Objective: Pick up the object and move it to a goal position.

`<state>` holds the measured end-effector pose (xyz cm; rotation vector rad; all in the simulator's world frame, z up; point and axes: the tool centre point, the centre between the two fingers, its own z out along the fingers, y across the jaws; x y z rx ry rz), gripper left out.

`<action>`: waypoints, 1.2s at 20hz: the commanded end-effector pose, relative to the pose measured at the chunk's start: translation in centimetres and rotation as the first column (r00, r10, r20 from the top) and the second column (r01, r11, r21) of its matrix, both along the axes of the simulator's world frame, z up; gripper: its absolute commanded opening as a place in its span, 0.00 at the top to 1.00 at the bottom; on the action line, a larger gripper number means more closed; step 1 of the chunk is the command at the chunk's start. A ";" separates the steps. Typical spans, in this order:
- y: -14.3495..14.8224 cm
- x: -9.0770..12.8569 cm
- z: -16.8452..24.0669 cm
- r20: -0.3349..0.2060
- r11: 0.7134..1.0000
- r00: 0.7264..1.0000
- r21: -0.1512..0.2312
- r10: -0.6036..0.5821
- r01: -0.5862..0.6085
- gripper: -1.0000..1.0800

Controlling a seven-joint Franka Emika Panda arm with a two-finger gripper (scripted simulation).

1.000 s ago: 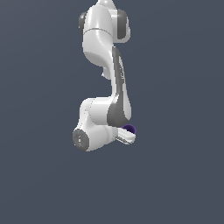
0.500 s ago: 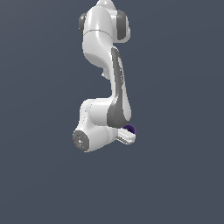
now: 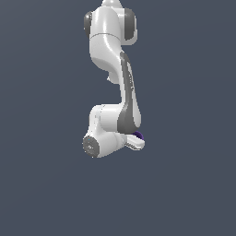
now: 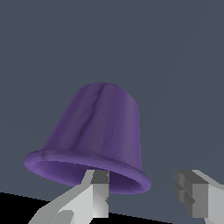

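Note:
The object (image 4: 98,131) is a dark-purple cup with a flared rim, and it fills the middle of the wrist view. My gripper (image 4: 142,183) is open. One finger (image 4: 98,192) overlaps the cup's rim. The other finger (image 4: 192,194) stands apart from the rim with a gap between them. I cannot tell if the first finger touches the cup. In the exterior view only a sliver of the object (image 3: 139,135) shows behind the hand, and the gripper (image 3: 136,144) is mostly hidden by the arm's wrist.
The white arm (image 3: 113,55) hangs down the middle of the exterior view against a plain dark grey-blue background. No table edge, container or goal marker shows in either view.
The wrist end of the arm has shifted only slightly. The purple object stays in the same spot beside the hand.

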<state>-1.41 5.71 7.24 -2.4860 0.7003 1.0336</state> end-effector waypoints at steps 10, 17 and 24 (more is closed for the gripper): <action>0.2 -0.2 -0.3 0.000 1.000 1.000 0.001 -0.001 0.001 1.00; -0.1 -0.3 0.1 0.000 1.000 1.000 0.001 0.000 0.000 1.00; -2.4 -1.4 2.2 0.000 1.000 1.000 0.002 -0.001 0.001 1.00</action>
